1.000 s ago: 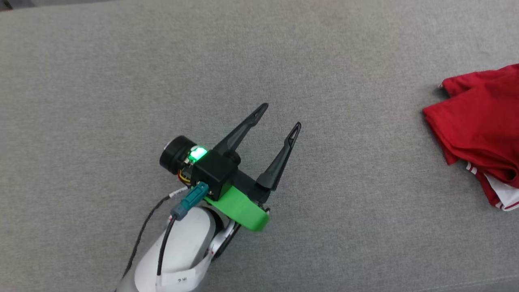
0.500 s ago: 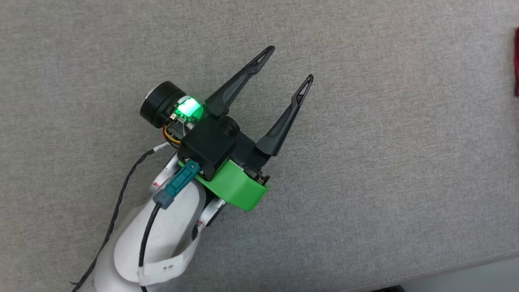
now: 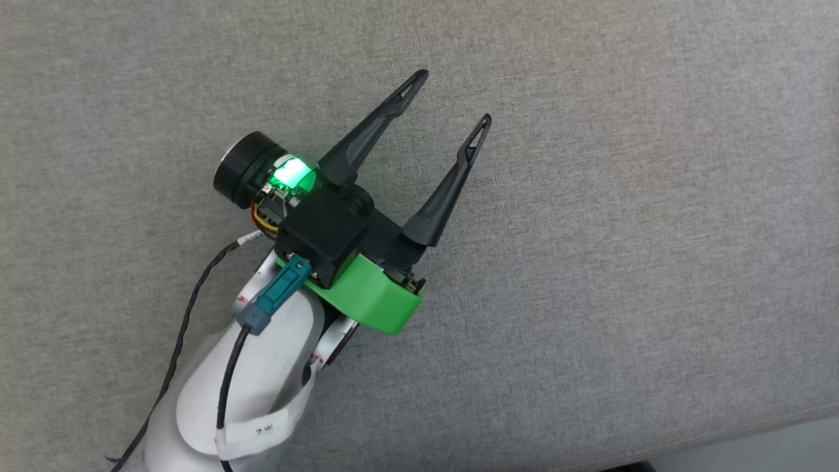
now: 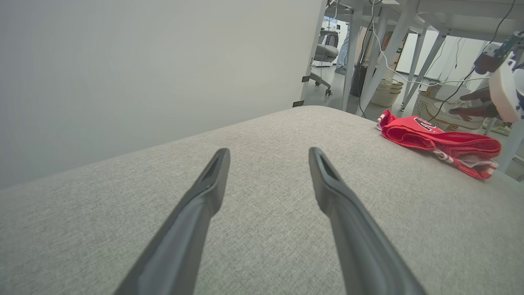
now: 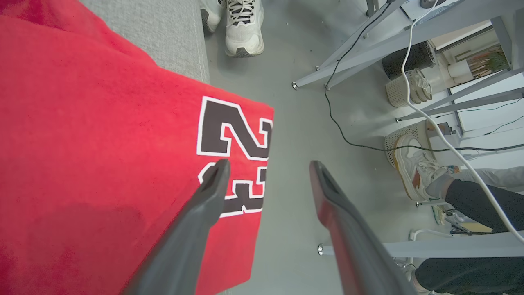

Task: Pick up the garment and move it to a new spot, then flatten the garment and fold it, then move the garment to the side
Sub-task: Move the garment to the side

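Observation:
The garment (image 4: 442, 141), red with striped trim, lies folded in a small heap at the far right end of the grey cushion (image 4: 262, 246). In the right wrist view the garment (image 5: 102, 143) shows its black "23", and one edge hangs past the cushion's side. My right gripper (image 5: 269, 162) hovers above that edge, open, with nothing between its fingers. My left gripper (image 3: 453, 96) stands open over bare cushion (image 3: 655, 229), well away from the garment, its fingers (image 4: 204, 196) pointing along the surface.
Beyond the cushion's right end is grey floor with white table legs (image 5: 348, 45), cables, woven baskets (image 5: 403, 92) and people's shoes (image 5: 243, 28). A pale wall panel (image 4: 143, 73) runs along the cushion's far side. The cushion's front edge (image 3: 754, 426) shows at the lower right.
The head camera has swung, so the garment has left the picture's right edge. My left gripper stays open and now sits higher in the picture.

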Controlling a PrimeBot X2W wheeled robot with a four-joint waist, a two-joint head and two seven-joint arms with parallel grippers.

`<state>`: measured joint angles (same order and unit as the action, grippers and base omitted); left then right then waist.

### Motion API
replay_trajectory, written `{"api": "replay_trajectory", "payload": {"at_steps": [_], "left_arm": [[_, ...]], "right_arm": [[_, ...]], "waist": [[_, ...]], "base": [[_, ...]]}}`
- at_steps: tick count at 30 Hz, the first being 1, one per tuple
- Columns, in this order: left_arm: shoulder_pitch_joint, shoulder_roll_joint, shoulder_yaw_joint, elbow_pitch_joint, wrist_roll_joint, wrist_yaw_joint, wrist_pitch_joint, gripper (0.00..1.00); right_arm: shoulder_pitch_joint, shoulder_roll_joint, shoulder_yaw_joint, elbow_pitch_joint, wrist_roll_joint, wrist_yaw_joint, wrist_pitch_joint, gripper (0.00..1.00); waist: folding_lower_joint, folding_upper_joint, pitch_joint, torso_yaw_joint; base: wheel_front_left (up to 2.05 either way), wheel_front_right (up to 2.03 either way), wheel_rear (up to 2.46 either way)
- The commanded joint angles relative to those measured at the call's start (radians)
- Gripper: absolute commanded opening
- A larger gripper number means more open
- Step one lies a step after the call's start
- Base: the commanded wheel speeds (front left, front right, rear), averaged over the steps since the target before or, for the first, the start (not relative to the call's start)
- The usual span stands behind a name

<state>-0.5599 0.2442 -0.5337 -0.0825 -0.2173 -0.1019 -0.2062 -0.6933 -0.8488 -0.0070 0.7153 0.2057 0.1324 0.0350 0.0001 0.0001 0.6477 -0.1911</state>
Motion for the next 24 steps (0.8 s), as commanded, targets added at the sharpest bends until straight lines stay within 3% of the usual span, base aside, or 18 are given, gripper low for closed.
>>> {"api": "replay_trajectory", "payload": {"at_steps": [1, 6, 12, 18, 24], "left_arm": [[0.014, -0.003, 0.008, 0.013, -0.011, 0.007, -0.013, 1.0], [0.056, -0.01, 0.035, 0.07, -0.043, 0.021, -0.038, 1.0], [0.147, -0.011, 0.1, 0.135, -0.093, 0.048, -0.053, 1.0], [0.259, -0.017, 0.198, 0.144, -0.136, 0.068, -0.055, 1.0], [0.354, -0.042, 0.265, 0.134, -0.156, 0.053, -0.055, 1.0]], "right_arm": [[-0.02, -0.001, 0.007, 0.003, -0.003, -0.002, -0.018, 1.0], [-0.032, 0.009, 0.049, -0.045, 0.036, -0.002, -0.059, 1.0], [-0.018, 0.06, 0.118, -0.204, 0.128, -0.002, -0.073, 1.0], [0.061, 0.161, 0.153, -0.408, 0.2, -0.002, -0.068, 1.0], [0.211, 0.304, 0.07, -0.553, 0.218, -0.002, -0.078, 1.0]], "waist": [[-0.0001, -0.0001, -0.05, 0.019], [-0.0001, -0.0001, -0.147, 0.04], [-0.0001, -0.0001, -0.282, 0.064], [-0.0001, -0.0001, -0.397, 0.097], [-0.0001, -0.0001, -0.478, 0.143]], "base": [[0.0, 0.0, 0.0], [0.0, 0.0, 0.0], [0.0, 0.0, 0.0], [0.0, 0.0, 0.0], [0.0, 0.0, 0.0]]}}
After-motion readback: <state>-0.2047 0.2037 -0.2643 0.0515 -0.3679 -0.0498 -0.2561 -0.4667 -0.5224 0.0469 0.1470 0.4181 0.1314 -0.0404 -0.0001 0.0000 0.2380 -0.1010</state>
